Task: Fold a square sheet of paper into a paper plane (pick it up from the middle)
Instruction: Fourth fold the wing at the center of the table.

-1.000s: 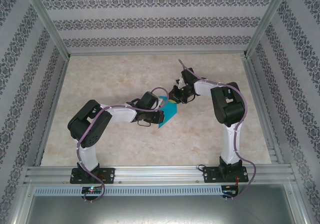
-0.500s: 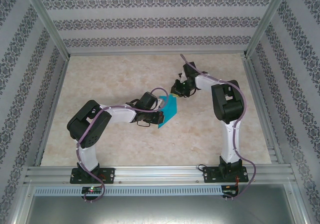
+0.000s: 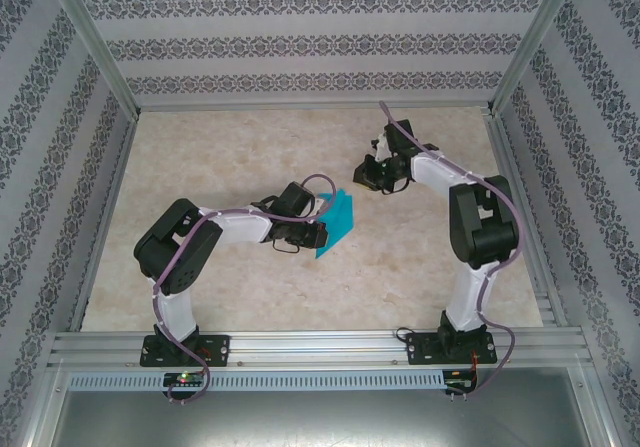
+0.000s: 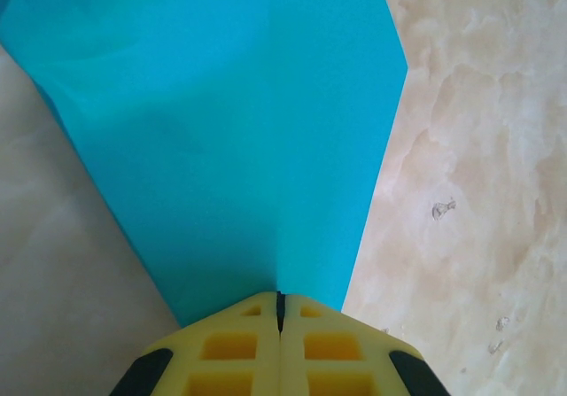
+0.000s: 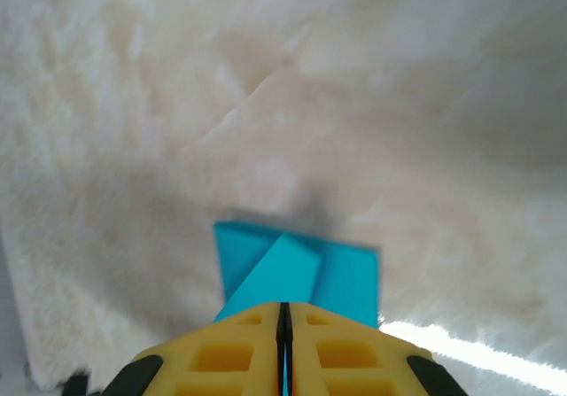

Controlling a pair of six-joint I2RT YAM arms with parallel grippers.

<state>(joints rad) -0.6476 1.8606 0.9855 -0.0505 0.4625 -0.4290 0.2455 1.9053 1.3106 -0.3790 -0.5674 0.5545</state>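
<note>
L gripper (image 4: 279,300): fingers (image 4: 230,347) fully together, pinching the paper (image 4: 239,121) at its near edge, right on the crease that runs up from the pinch. The sheet fans out fwd from there, so the hold is on the centre axis. Prob so both halves sit symmetric and the crease serves as ref for the next fold.

Top view: paper (image 3: 338,219) sits at the L fingertips, tilted, roughly mid-table (image 3: 230,147) between the arms. Looks lifted, but can't tell if its lower tip touches the surface.

R gripper (image 3: 364,173): up-right of the paper, apart from it, with bare table showing between tips and sheet. On the R wrist cam, fingers (image 5: 230,352) are nearly closed with a narrow gap at the seam and seem to grip nothing. Paper (image 5: 301,267) shows beyond the tips, blurry, w/ a lighter triangular flap across it, so at least one corner fold is in.

Judgement: mid-fold, no dart yet, shape is wide and blunt. L acts as clamp/fixture and R is the free tool. Its nearly closed tips suit pressing or pushing more than grabbing. Next prob needs R in on a free edge to fold or flatten.

Risks:
- A single-point pinch on thin paper lets the sheet pivot or droop under a push.
- Any push off the crease axis skews the fold.
</note>
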